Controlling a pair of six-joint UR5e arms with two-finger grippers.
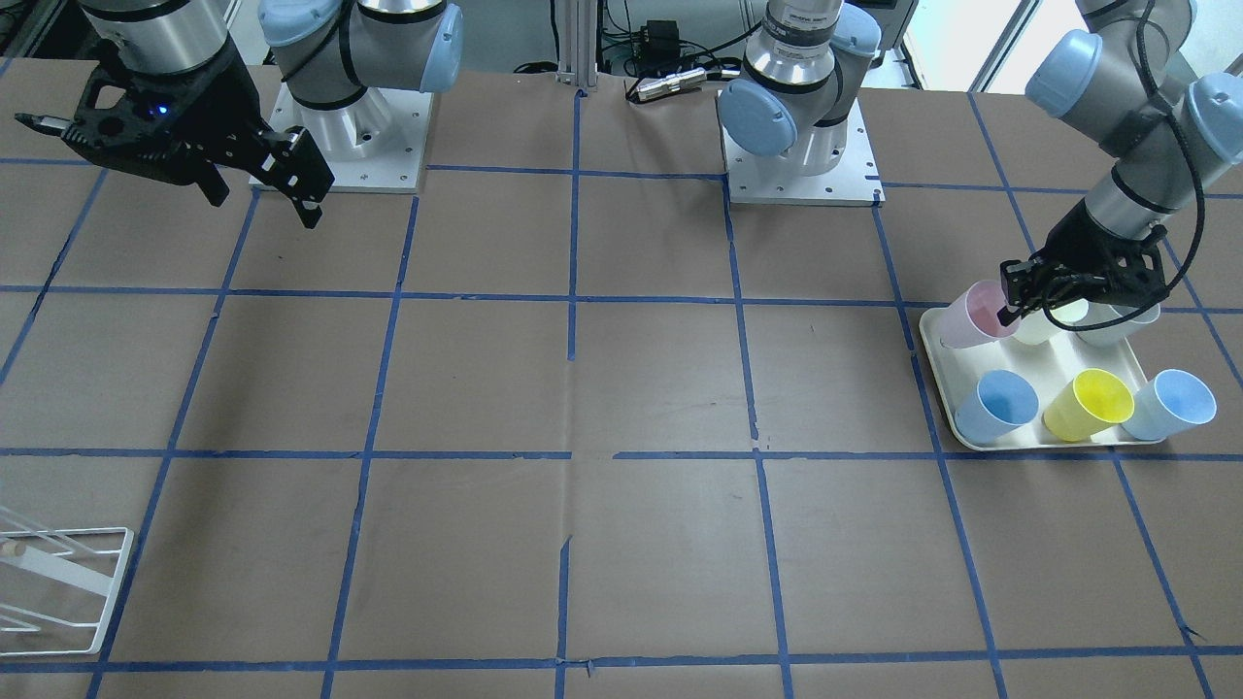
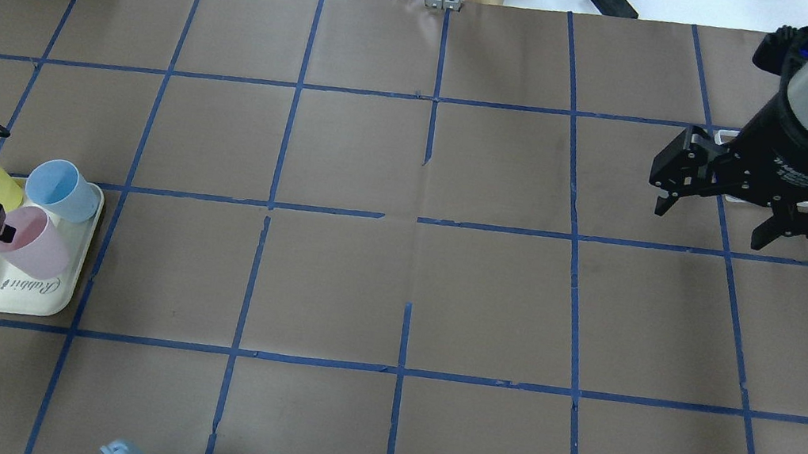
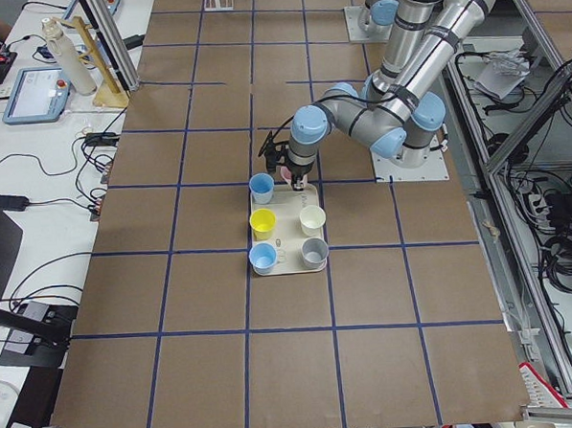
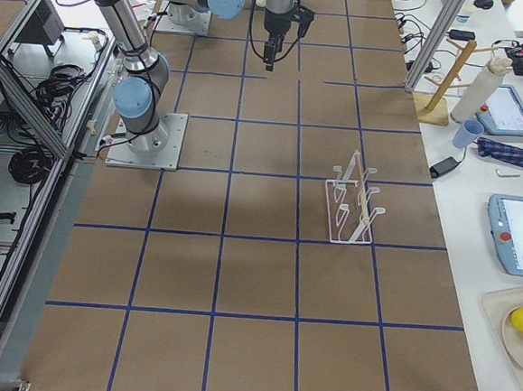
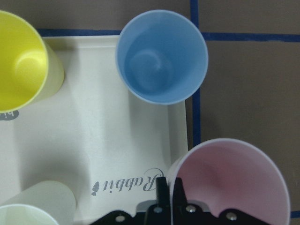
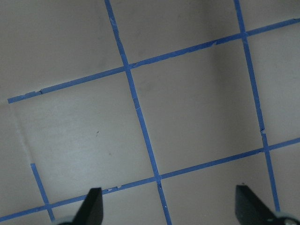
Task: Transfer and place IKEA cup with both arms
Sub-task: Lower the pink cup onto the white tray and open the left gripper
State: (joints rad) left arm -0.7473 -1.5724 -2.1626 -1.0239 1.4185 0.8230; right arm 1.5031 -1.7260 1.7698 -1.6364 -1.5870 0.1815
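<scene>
The pale pink IKEA cup [image 1: 974,316] is at the corner of the cream tray [image 1: 934,367] that lies nearest the table's middle. It also shows in the overhead view [image 2: 37,244] and the left wrist view [image 5: 234,183]. My left gripper [image 1: 1010,313] is shut on its rim, with one finger inside and one outside [image 5: 161,187]. I cannot tell whether the cup is off the tray. My right gripper [image 1: 262,199] is open and empty, high over bare table at the far side [image 2: 717,222].
On the tray stand a blue cup [image 1: 1000,403], a yellow cup [image 1: 1092,403], a light-blue cup [image 1: 1175,403], a cream-white cup [image 1: 1054,320] and a grey cup [image 1: 1117,325]. A white wire rack [image 4: 351,203] stands on the robot's right side.
</scene>
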